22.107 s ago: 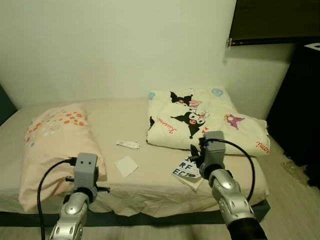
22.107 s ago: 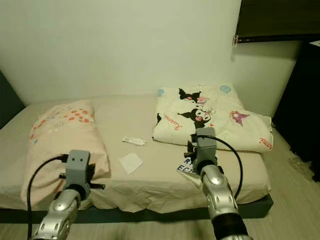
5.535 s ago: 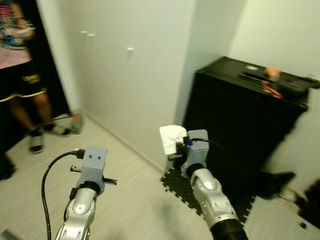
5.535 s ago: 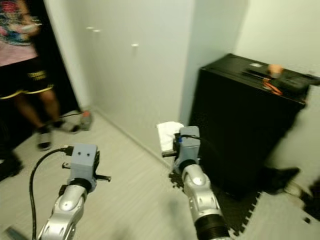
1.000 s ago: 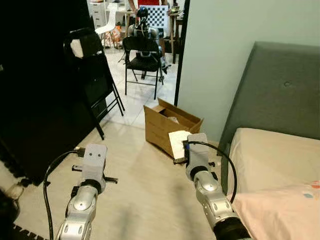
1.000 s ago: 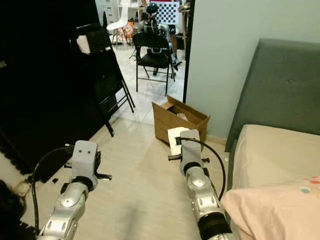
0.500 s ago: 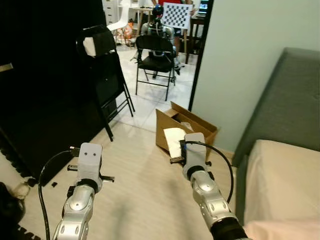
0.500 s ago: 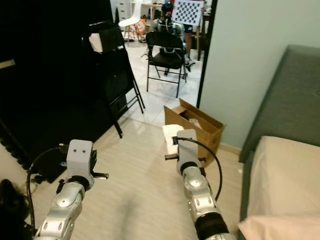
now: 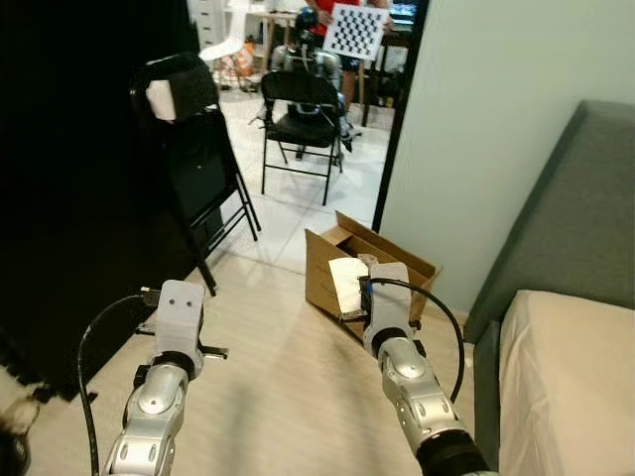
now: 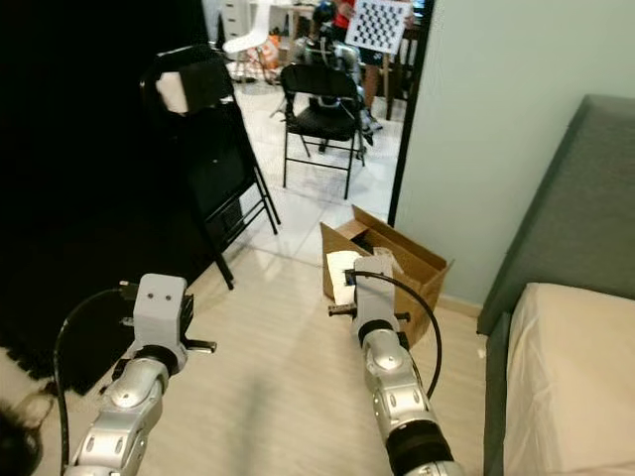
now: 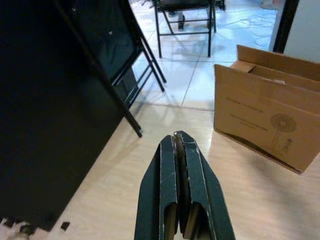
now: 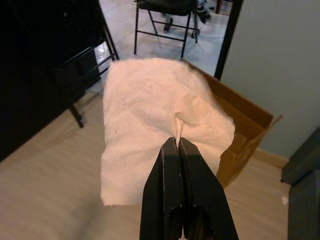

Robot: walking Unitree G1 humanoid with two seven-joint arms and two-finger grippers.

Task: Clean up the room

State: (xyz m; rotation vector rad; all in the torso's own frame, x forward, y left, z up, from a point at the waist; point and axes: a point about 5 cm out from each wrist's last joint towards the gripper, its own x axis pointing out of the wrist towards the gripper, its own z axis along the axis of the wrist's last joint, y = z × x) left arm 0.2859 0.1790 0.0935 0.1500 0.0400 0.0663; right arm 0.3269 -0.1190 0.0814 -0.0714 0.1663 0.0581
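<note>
Right gripper (image 12: 178,141) pinching a crumpled white tissue (image 12: 160,120), fingers pressed together on its lower middle, sheet hanging loose on both sides of the tips. In the left eye view the tissue (image 9: 349,283) is raised in front of the right wrist, near frame centre, overlapping the open cardboard box (image 9: 332,263) that sits on the floor at about 1 o'clock from the arm. Box flaps up, something pale inside, cannot tell what. Box stands against the pale green wall (image 9: 476,129) just beside the doorway. Left gripper (image 11: 178,137) pressed together on nothing, held over the light wood floor (image 11: 150,165) at about 7 o'clock in the head view, well apart from the box. Black folding chair (image 9: 193,149) leans at 11 o'clock against a dark cabinet. Second black chair (image 9: 301,109) past the doorway at 12 o'clock on white tile, checkerboard panel (image 9: 355,30) above it. Grey headboard (image 9: 575,218) at 3 o'clock, beige mattress (image 9: 571,387) corner at 4 o'clock.
</note>
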